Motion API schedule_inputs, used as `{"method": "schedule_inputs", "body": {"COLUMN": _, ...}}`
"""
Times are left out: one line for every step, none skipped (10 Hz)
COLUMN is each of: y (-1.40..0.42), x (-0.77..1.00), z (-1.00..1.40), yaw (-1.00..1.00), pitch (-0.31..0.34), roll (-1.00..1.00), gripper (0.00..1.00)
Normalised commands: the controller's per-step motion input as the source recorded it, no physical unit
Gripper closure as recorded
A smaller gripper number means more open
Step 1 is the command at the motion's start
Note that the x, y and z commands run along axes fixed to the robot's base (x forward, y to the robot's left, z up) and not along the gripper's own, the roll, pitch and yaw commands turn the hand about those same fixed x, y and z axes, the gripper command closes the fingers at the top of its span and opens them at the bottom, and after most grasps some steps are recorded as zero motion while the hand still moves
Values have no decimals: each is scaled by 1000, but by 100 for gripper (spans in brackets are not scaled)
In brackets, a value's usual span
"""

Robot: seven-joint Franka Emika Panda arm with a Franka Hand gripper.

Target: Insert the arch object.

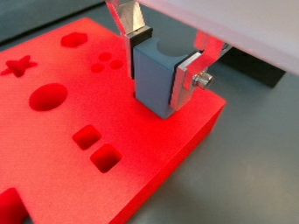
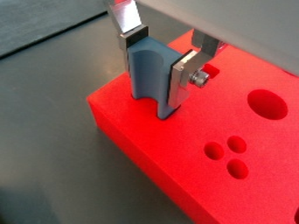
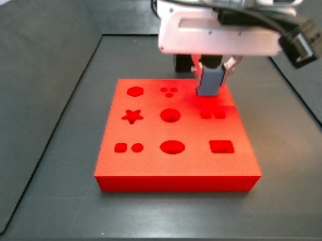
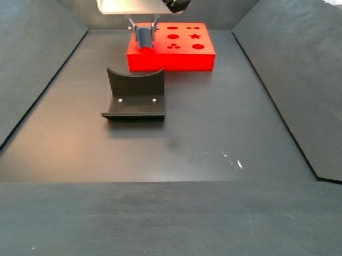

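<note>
My gripper (image 1: 163, 61) is shut on the blue-grey arch piece (image 1: 153, 77), held upright between the silver fingers with its curved cut-out facing sideways. It shows in both wrist views, the arch (image 2: 149, 70) and the gripper (image 2: 160, 57) again. The piece's lower end is at the top face of the red block (image 1: 70, 122), near one corner edge. In a side view the gripper (image 3: 212, 75) holds the arch (image 3: 210, 80) over the block's far right part (image 3: 176, 165). In another side view the gripper (image 4: 140, 38) is at the block's near left corner (image 4: 187, 55).
The red block has cut-out holes: a star (image 1: 17, 66), circles (image 1: 47, 96), small squares (image 1: 96, 147), three dots (image 2: 228, 153). The dark fixture (image 4: 134, 97) stands on the grey floor in front of the block. Dark walls border the floor.
</note>
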Motion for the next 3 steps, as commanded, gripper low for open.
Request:
{"method": "schedule_inputs", "body": {"y": 0, "x": 0, "z": -466, "yaw": 0, "pitch": -54, "roll": 71, "gripper": 100}}
{"method": "schedule_inputs", "body": {"y": 0, "x": 0, "z": 0, "yaw": 0, "pitch": -6, "roll": 0, "gripper": 100}}
{"method": "schedule_inputs", "body": {"y": 0, "x": 0, "z": 0, "yaw": 0, "pitch": 0, "roll": 0, "gripper": 100}}
